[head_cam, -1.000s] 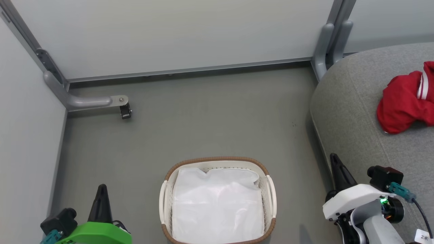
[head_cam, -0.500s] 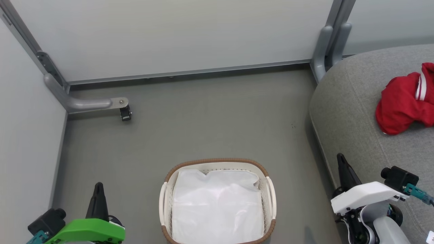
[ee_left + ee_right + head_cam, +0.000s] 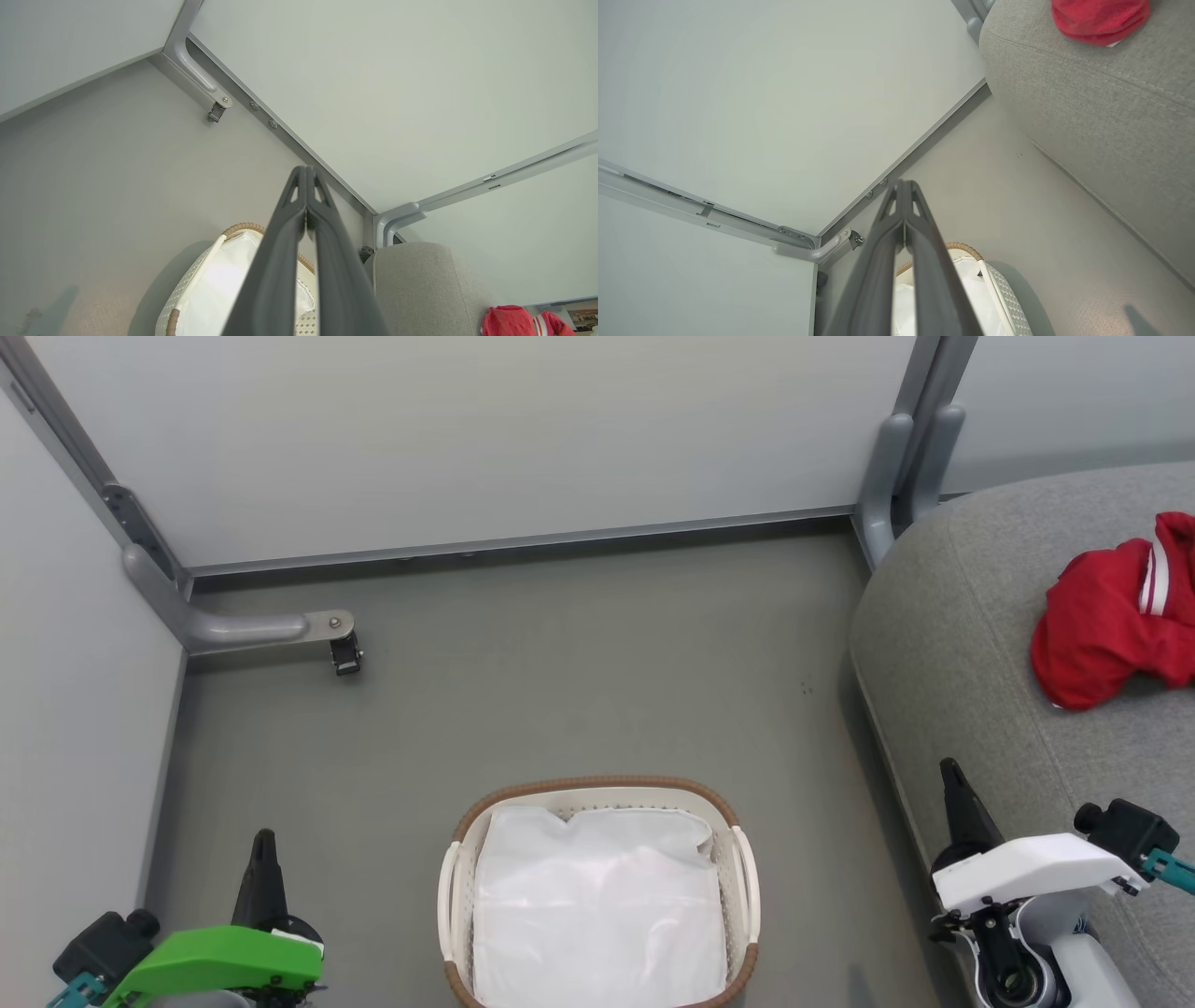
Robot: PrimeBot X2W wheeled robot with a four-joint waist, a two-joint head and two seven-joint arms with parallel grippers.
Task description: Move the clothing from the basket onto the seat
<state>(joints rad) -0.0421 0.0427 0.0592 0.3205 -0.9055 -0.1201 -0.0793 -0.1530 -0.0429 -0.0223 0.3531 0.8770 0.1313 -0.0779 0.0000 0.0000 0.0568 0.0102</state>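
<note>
Red clothing (image 3: 1102, 625) on seat (image 3: 971, 644); basket (image 3: 597, 785) w/ white liner (image 3: 597, 905).

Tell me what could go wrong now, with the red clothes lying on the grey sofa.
1. The basket holds a white liner; the robot might take it for laundry and pull it out.
2. The right gripper, shut, stands close beside the seat's rounded edge; a swing could scrape the fabric.
3. The clothing runs off the head view's right edge, so part of it may hang where it could slide off.
</note>
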